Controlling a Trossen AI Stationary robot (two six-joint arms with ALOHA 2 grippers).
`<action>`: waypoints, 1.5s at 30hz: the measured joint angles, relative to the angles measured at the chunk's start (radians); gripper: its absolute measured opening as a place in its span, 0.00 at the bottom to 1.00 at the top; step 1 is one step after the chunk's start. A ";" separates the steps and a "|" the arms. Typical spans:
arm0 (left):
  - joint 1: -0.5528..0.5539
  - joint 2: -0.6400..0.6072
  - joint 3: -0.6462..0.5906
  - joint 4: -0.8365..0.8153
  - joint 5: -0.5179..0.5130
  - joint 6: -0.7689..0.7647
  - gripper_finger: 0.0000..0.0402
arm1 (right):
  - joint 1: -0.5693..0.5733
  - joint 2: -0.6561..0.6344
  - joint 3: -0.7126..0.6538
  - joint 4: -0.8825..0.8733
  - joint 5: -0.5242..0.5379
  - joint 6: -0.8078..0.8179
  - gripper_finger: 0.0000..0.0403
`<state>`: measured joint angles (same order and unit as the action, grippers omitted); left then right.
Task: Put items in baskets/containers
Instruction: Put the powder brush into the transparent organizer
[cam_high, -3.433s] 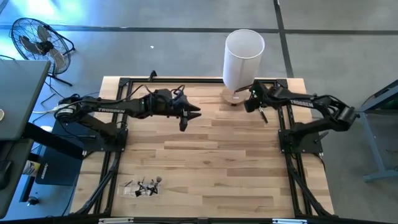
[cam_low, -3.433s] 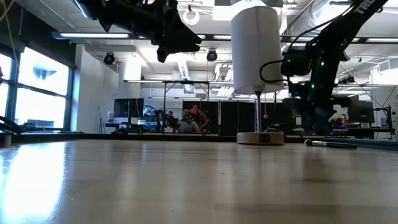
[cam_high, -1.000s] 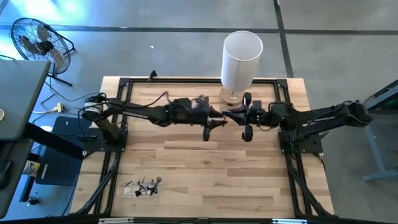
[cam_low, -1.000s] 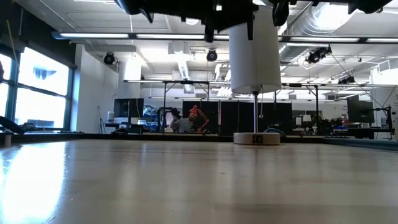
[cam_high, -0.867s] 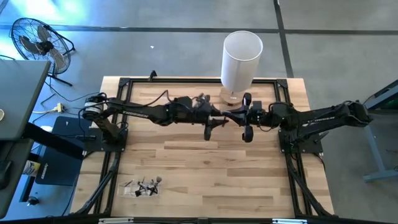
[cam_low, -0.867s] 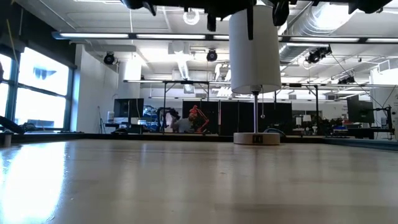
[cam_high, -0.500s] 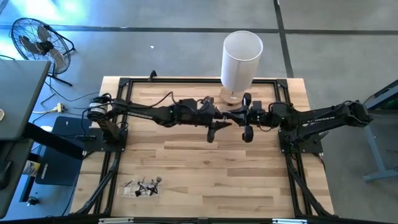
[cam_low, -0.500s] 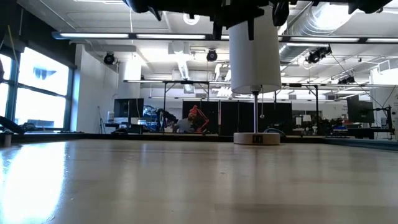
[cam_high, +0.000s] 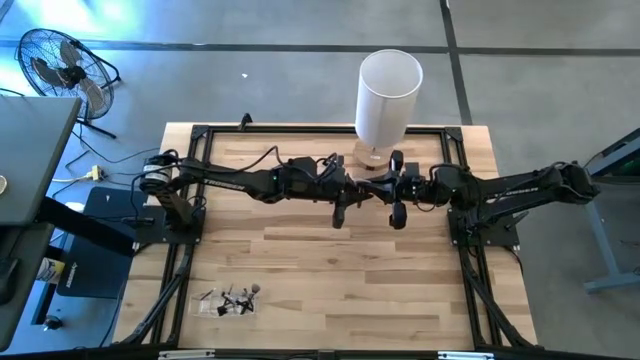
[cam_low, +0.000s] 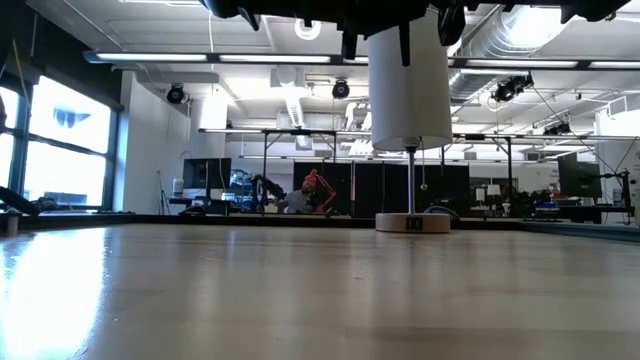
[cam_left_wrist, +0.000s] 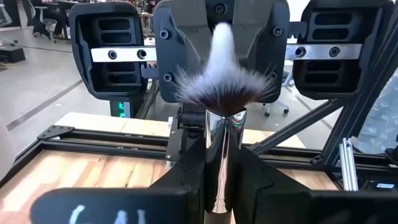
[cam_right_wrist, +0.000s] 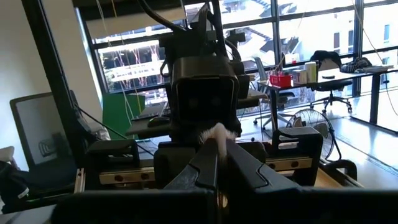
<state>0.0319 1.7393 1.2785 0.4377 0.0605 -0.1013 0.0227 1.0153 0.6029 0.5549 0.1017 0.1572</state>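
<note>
Above the table's middle, my two grippers meet end to end. My left gripper (cam_high: 357, 191) and my right gripper (cam_high: 379, 190) are both shut on one brush (cam_left_wrist: 217, 93). It has a fanned dark tuft with pale tips and a shiny metal ferrule. In both wrist views the tuft (cam_right_wrist: 215, 133) shows above the finger ends. The see-through container (cam_high: 229, 300) lies flat on the table at the near left, with several dark brushes on it. My left gripper pinches the brush's metal ferrule (cam_left_wrist: 217, 149) between its two fingers, just below the tuft. The fingers come level from the table's left. The brush is lifted clear of the table, tuft end up. My right gripper has the brush between its fingers (cam_right_wrist: 209, 163), coming level from the table's right. Its own fingers hide the part that it holds; only the pale tuft shows past their ends.
A tall white cylinder (cam_high: 389, 92) on a round wooden base (cam_low: 411, 222) stands at the far edge, just behind the two grippers. A black frame (cam_high: 300, 128) runs along the table's edges. Bare wood (cam_high: 330, 280) lies between the grippers and the container.
My left gripper has edged a little toward the table's right, closer to my right gripper, which has risen, turned level and moved toward the table's left.
</note>
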 joint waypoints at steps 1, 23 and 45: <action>0.000 0.000 0.000 0.000 0.000 0.000 0.09 | 0.000 0.000 0.000 -0.001 0.001 0.000 0.02; -0.045 -0.181 0.002 -0.409 -0.042 -0.023 0.09 | 0.017 -0.153 0.000 -0.346 0.004 0.180 0.43; -0.701 -0.610 -0.384 -0.683 -0.796 -0.405 0.09 | 0.283 0.346 0.046 -0.190 0.270 0.537 0.02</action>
<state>-0.6693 1.1294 0.8941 -0.2456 -0.7358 -0.5067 0.3057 1.3612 0.6484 0.3649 0.3720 0.6944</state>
